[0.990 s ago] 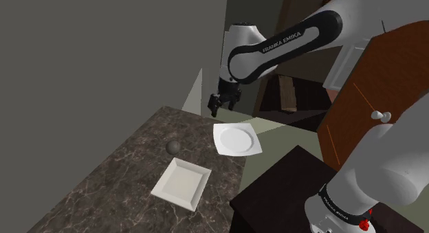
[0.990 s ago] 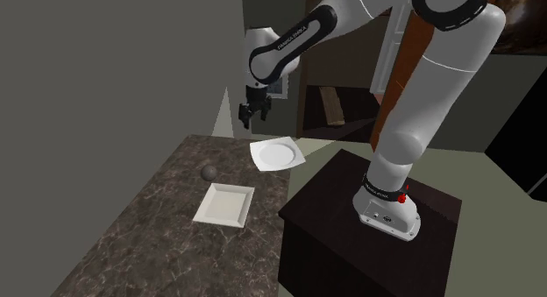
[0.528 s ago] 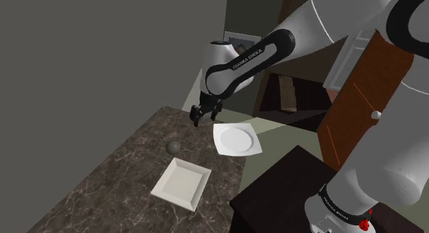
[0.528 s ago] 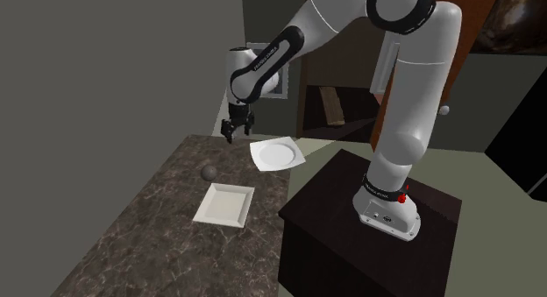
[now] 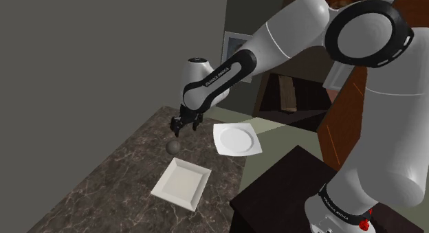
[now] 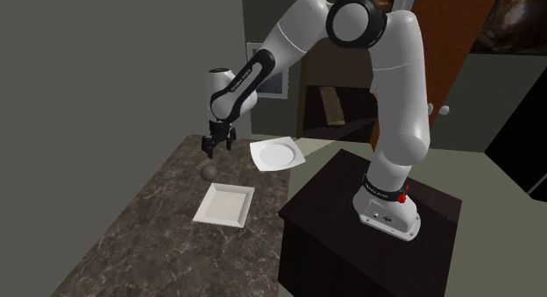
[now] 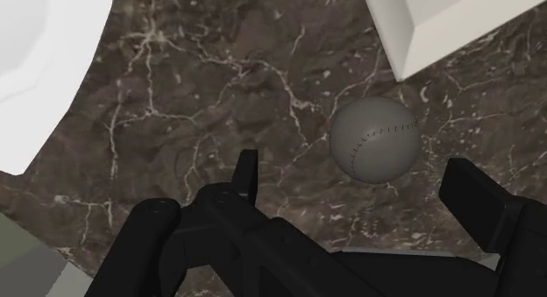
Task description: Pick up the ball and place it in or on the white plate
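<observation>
— So, where is the ball (image 5: 174, 148)?
— On the dark marble counter (image 5: 117, 176). It is a grey ball with a stitched seam. In the shoulder view it sits just past the far corner of the white square dish (image 5: 181, 183), apart from it, and to that view's left of the white plate (image 5: 237, 139).
— 2 white pieces, then?
— Yes, 2. The plate has a round well and lies at the counter's right edge in the shoulder view, partly over that edge. The dish is nearer and has a raised rim.
— And the gripper (image 5: 178, 126)?
— It hangs just above the ball, pointing down, a little to the far side of it. In the wrist view the 2 black fingers (image 7: 478, 199) stand wide apart. The ball shows between them, closer to 1 finger and touching neither.
— So nothing is held?
— Nothing. The ball rests on the counter by itself.
— And the arm?
— The white arm rises from its dark box stand (image 5: 275, 190) at the near right and reaches far and left toward the ball.
</observation>
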